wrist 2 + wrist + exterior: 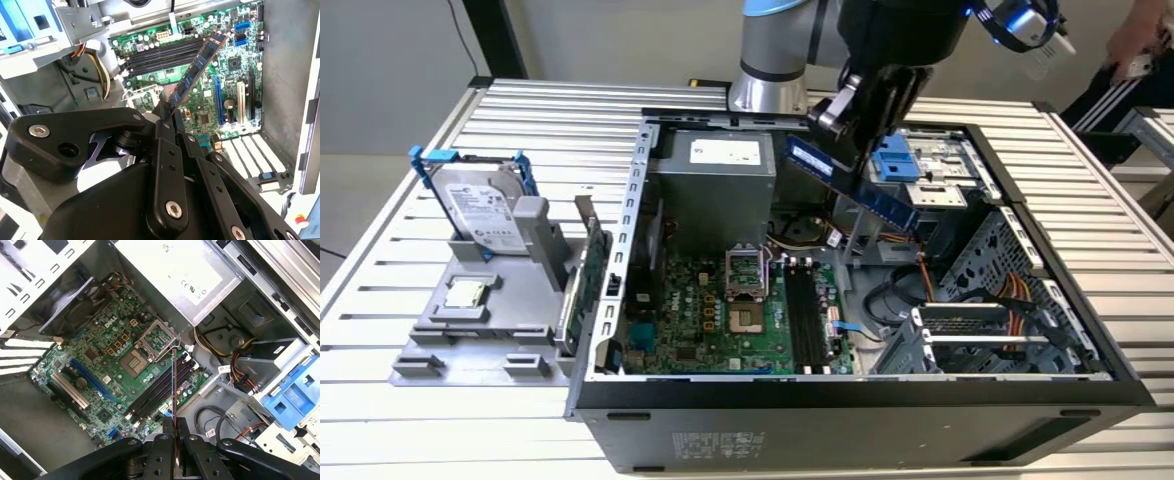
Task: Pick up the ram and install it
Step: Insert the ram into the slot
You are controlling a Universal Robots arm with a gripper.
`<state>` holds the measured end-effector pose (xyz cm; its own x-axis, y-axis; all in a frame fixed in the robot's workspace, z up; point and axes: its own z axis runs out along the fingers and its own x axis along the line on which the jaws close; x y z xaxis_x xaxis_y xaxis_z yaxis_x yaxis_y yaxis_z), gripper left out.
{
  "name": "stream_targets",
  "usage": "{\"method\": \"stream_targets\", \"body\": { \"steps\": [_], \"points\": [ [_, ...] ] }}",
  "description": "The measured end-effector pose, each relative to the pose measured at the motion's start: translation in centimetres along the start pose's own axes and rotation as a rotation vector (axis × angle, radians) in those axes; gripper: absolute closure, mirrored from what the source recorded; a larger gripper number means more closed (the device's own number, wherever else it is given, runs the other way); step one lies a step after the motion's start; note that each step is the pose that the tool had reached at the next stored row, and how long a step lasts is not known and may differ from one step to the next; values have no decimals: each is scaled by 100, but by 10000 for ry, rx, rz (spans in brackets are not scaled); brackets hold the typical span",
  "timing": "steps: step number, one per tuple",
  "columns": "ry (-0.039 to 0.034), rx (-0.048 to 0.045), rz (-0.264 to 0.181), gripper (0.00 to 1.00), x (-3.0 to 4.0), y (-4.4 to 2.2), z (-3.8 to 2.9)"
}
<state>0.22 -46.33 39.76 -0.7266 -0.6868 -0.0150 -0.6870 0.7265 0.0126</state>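
**Ram (197,67) gripped and held above the motherboard**

The open computer case (854,420) lies on its side with the motherboard (720,310) on its floor; everything below is placed from that board. The gripper (167,112) hangs above the board, towards its power-supply end, and its fingers are clamped on the ram's two flat faces; a good length of the stick juts out past the fingertips, slanting down toward the board but well clear of it. The dark memory slots (155,390) run in parallel rows on the board beside the processor socket; all of them look unfilled. In the first wrist view the ram shows edge-on as a thin line crossing over those slots; it touches none of them.

The stick is probably very light and stiff, yet thin and easily damaged; its chips and contact edge look like the parts to keep off. Flat-face pinching away from the contact edge, as here, seems the sound hold, though smooth faces could let it pivot under push.
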Motion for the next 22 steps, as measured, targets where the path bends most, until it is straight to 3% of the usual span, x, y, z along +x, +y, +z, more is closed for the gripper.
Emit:
{"method": "stream_targets", "body": {
  "steps": [22],
  "points": [
    [-22, 21, 1507, 100, 1, -3, 3]
  ]
}}
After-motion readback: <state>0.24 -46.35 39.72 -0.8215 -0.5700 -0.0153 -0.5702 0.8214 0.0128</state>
